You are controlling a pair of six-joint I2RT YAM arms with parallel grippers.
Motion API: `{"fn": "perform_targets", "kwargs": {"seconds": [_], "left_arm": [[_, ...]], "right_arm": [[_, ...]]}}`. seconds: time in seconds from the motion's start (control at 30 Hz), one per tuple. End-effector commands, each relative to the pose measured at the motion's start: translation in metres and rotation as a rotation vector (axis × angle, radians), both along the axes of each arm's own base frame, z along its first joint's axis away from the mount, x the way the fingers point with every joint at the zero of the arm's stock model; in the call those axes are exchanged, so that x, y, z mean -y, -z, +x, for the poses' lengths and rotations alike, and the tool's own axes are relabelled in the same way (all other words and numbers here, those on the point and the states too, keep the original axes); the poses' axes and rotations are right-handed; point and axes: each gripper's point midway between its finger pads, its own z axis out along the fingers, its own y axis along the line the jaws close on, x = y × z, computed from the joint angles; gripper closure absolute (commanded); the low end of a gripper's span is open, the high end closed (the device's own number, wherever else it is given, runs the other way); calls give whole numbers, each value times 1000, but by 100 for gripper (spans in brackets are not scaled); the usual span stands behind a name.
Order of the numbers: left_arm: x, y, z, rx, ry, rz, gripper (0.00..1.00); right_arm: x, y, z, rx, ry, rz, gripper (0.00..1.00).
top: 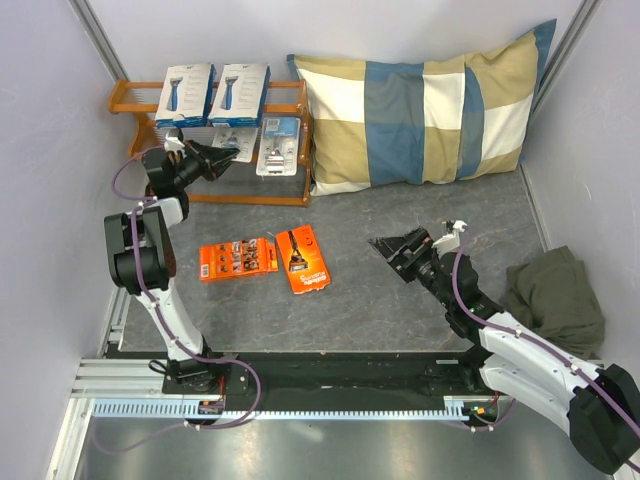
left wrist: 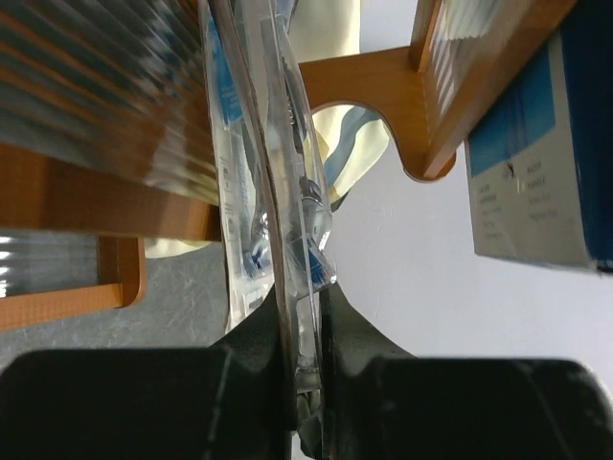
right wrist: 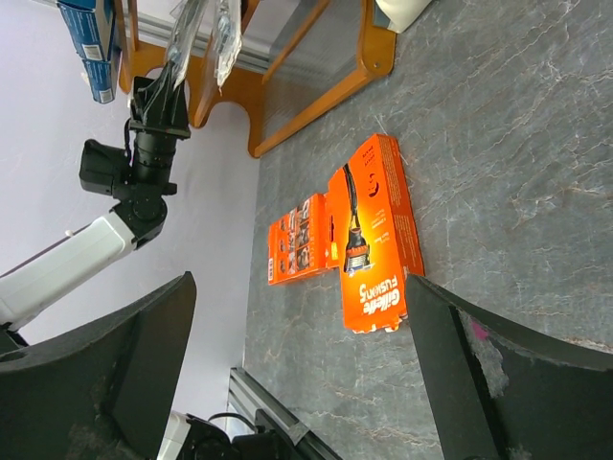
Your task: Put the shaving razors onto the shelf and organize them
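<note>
Shaving razors, current state, all positions relative to the shelf (top: 250,198):

- Top tier carries one white box (top: 185,95) and, just beside it, a second white box (top: 241,92).
- Middle tier has a racked blister pack (top: 278,145) near the shelf's pillow-side end.
- Left tool (left wrist: 302,307) is clamped shut on the held blister pack (left wrist: 278,192), up at the shelf front beside the racked one. The wrist view shows the pack edge-on between the shelf's end panels. Whether it bears on the rods yet cannot be told.
- First orange pack (top: 303,258) and second orange pack (top: 237,258) lie flat on the tabletop (top: 380,320), in front of the shelf and well apart from it, edges touching or nearly so.
- Right tool (top: 385,247) has its jaws spread wide and holds nothing. It hangs over the tabletop, further from the shelf than the orange packs and facing them.

Step in hand looks like seating blister pack number two (four of six then placed).

Next move probably needs the left tool to settle the pack against the rods next to its twin, let go and back straight out without dragging either pack. The right tool would then need to come in low to get a jaw under the first orange pack's edge.
</note>
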Motion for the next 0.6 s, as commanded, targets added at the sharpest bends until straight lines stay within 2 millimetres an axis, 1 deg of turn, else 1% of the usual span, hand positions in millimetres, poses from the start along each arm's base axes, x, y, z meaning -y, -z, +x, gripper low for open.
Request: {"fn": "perform_targets", "kwargs": {"seconds": [0.0,0.07,0.1,0.27,0.37,0.47,0.57], "left_arm": [[1,-6,14,58,22,43,98],[3,-7,16,64,34,44,98],[3,-3,17,54,37,41,98],[5,14,19,16,45,54,98],[7,22,18,2,57,53,96],[6,25,17,-14,54,59,88],[4,32,18,-37,40,81,77]], "right_arm": [[1,-4,0,26,-3,1,2],[1,-3,1,27,-5,-3,2],[-2,-3,-2,24,-26,0,2],[-2,-2,-1,23,-30,-5,2],[-3,-1,-1,20,-35,-8,2],[-3,0,0,18,-35,-10,2],[-5,-1,0,19,-42,-7,2]]}}
